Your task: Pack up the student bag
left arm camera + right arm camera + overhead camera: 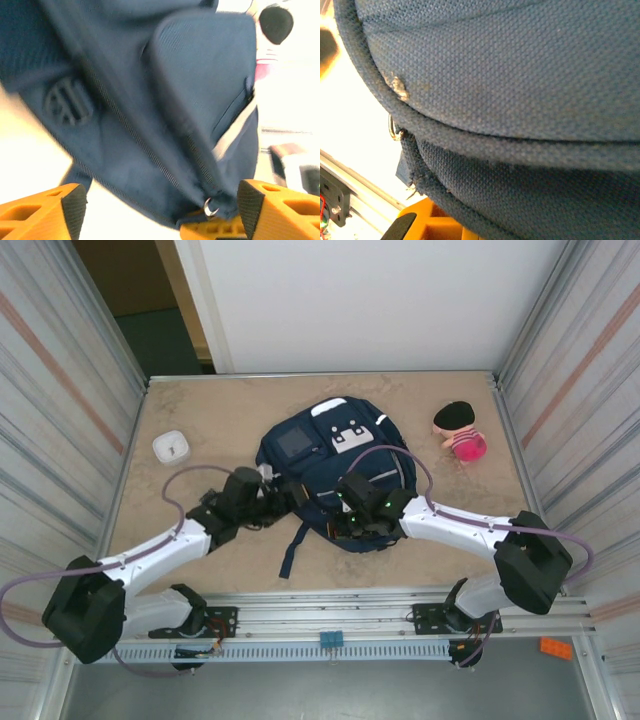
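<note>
left wrist: your left tool [162,212] gapes wide; the bag [150,100] is soft and floppy, so pinch its zipper ring [210,207]. right tool [355,518]: cannot tell.

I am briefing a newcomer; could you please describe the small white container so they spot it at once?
Start at the large navy blue fabric backpack in the middle of the tan table. Left of it, near the table's left edge, sits a small white rounded-square container. The other small item, a pink and black toy, lies right of the backpack.
</note>
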Action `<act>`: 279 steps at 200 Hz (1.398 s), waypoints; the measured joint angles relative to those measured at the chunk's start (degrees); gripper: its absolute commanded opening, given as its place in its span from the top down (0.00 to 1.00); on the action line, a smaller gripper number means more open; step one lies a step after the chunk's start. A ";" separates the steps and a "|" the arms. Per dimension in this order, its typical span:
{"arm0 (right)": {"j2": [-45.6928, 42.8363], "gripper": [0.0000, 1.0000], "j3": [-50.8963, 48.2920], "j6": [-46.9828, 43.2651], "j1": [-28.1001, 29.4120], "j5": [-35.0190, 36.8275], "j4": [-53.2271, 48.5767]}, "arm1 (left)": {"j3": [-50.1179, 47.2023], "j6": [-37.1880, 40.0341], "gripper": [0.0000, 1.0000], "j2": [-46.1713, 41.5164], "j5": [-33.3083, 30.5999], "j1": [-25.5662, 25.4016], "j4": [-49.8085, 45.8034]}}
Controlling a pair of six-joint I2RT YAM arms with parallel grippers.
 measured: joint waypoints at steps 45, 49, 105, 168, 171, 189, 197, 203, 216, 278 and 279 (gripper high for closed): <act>0.00 1.00 0.00 -0.17 0.00 -0.46 0.02 | -2.38 -9.22 0.30 7.43 0.48 -2.21 12.98; 0.00 1.00 0.00 -0.17 0.00 -0.46 0.02 | -2.38 -9.68 0.31 8.02 0.48 -2.36 14.40; -0.55 1.00 -0.04 -0.37 -0.46 -1.33 -0.17 | -2.95 -14.58 0.41 11.06 -2.71 -5.46 25.83; -2.10 0.77 -0.09 0.37 -0.61 2.78 -2.95 | -4.04 -20.68 0.97 18.01 -3.93 -7.50 35.91; -2.19 0.76 -0.09 0.70 -0.52 3.21 -2.97 | -4.04 -21.14 0.97 18.29 -4.07 -7.72 36.26; -2.49 0.74 -0.09 1.64 0.04 5.22 -2.78 | -4.04 -21.92 0.98 19.45 -4.46 -8.37 37.53; -2.56 0.74 -0.09 2.03 0.28 6.45 -2.73 | -4.02 -22.27 0.99 19.91 -4.57 -8.55 38.12; -2.60 0.76 -0.09 2.34 0.48 7.34 -2.75 | -4.02 -22.60 0.99 20.15 -4.57 -8.61 38.49; -2.60 0.83 -0.09 3.28 0.87 9.35 -2.82 | -4.02 -22.95 1.00 20.44 -4.57 -8.66 38.99; -5.01 1.00 -0.02 5.92 1.42 17.59 -7.63 | -4.04 -23.67 1.00 20.04 -4.83 -8.68 38.42; -5.09 1.00 -0.02 5.95 1.42 17.70 -7.74 | -4.07 -23.63 1.00 19.93 -4.87 -8.68 38.29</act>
